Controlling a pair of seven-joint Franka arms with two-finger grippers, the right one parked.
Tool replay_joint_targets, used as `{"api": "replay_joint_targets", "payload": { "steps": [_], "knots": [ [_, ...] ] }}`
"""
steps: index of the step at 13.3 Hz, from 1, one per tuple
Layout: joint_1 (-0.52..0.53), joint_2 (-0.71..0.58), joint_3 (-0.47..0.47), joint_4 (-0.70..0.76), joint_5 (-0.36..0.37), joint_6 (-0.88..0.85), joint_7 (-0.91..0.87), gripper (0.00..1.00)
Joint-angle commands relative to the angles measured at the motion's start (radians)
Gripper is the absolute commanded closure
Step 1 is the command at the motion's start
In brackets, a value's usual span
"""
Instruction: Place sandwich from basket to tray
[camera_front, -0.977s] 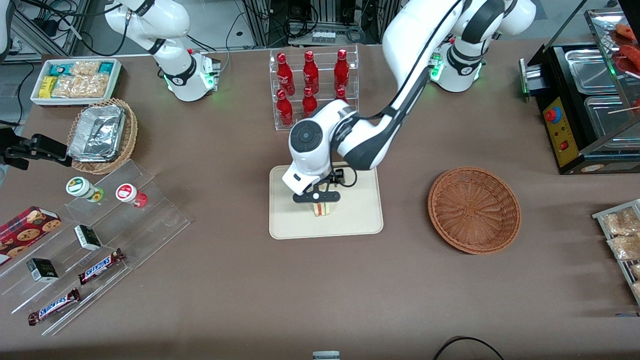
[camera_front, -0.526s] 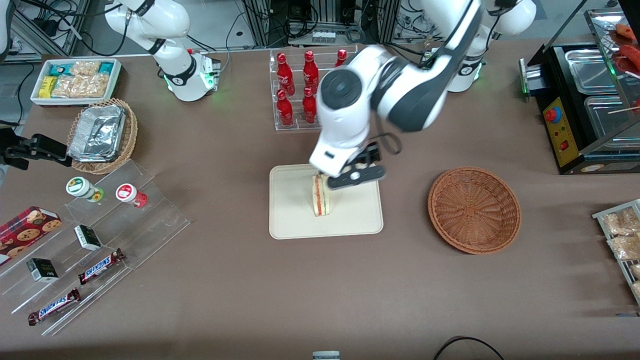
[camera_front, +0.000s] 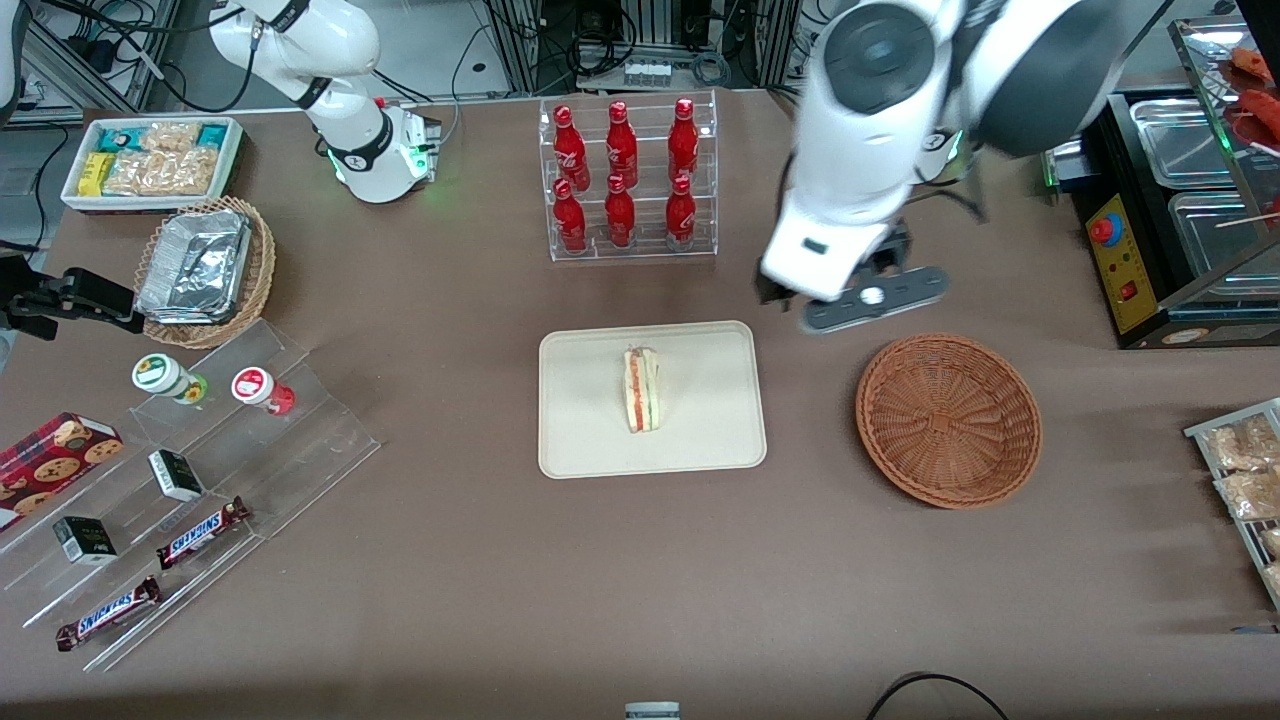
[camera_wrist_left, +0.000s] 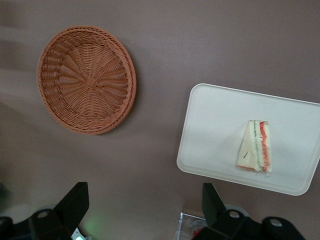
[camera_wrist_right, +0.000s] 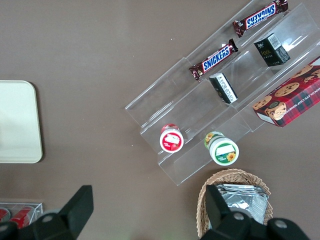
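On the brown surface: the task's three things sit well apart from my claw.
Sandwich: I see the sandwich resting on its side near the middle of the tray, its orange-red and green filling layers showing, nothing gripping it.
Tray: cream-beige, flat on the surface, nearer the front camera than the clear rack of red bottles.
Basket: the reddish-brown wicker basket stands beside the tray, toward the working arm's end, with nothing in it.
Claw: my claw hangs high above the surface, over bare cloth between tray and basket and farther from the front camera than both.
Claw state: in the wrist view its two dark fingers stand wide apart and carry nothing.
Sandwich to claw: well apart; the sandwich lies below it and off toward the parked arm's end.
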Motion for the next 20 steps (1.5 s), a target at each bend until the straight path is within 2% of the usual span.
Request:
{"api": "replay_joint_targets", "payload": {
  "steps": [1,10,12,14,16,19,20],
  "knots": [
    [0.082,-0.098,-0.006,-0.076,0.004,-0.024,0.128,0.0],
    [0.39,-0.185,-0.008,-0.099,-0.01,-0.1,0.584,0.0],
    [0.467,-0.191,-0.006,-0.099,-0.057,-0.104,0.635,0.0],
    [0.517,-0.199,-0.006,-0.107,-0.067,-0.121,0.726,0.0],
    [0.541,-0.225,-0.006,-0.154,-0.065,-0.107,0.78,0.0],
    [0.531,-0.331,-0.011,-0.327,-0.064,0.021,0.781,0.0],
    [0.531,-0.345,-0.011,-0.343,-0.062,0.037,0.781,0.0]
  ]
}}
